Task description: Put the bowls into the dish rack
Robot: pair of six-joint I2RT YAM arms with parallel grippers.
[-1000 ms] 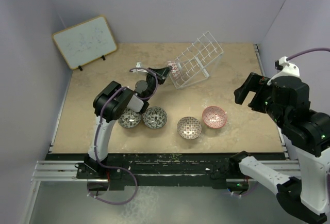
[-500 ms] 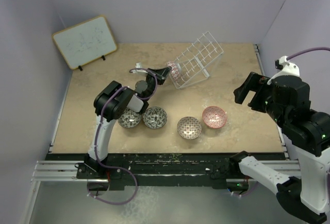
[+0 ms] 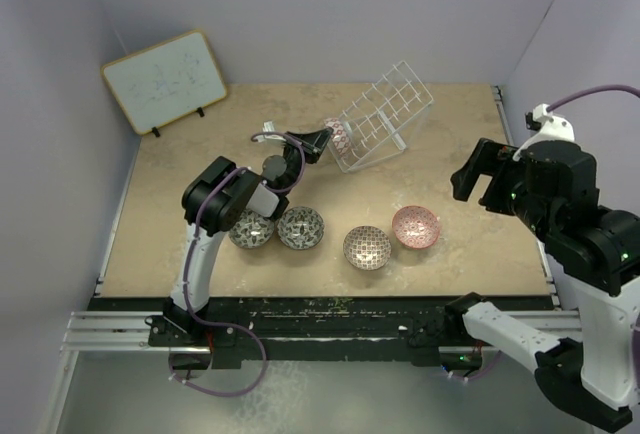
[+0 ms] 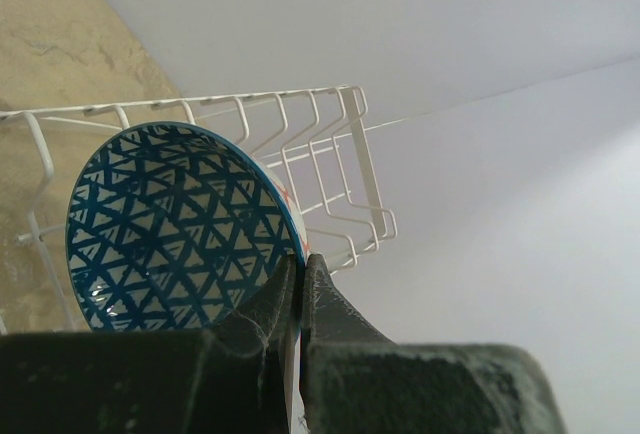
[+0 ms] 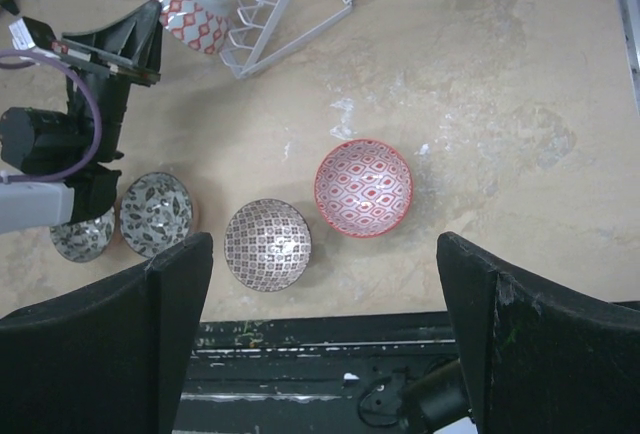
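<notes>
My left gripper (image 3: 322,140) is shut on the rim of the blue bowl (image 3: 338,135), blue lattice inside (image 4: 170,229) and red-and-white outside (image 5: 188,11). It holds the bowl on edge at the left end of the tilted white wire dish rack (image 3: 385,114), whose rods show behind the bowl (image 4: 320,154). Two grey-white bowls (image 3: 251,230) (image 3: 301,227), the brownish lattice bowl (image 3: 367,247) and the pink bowl (image 3: 415,226) sit on the table. My right gripper (image 3: 478,179) is open and empty, high above the table's right side, over the pink bowl (image 5: 363,187) and the lattice bowl (image 5: 267,244).
A wood-framed whiteboard (image 3: 165,81) leans at the back left. White walls close in the table at the back and sides. The black rail (image 3: 330,314) with the arm bases runs along the near edge.
The right arm has shifted very slightly. The left gripper and the blue bowl stay at the rack's left end.
</notes>
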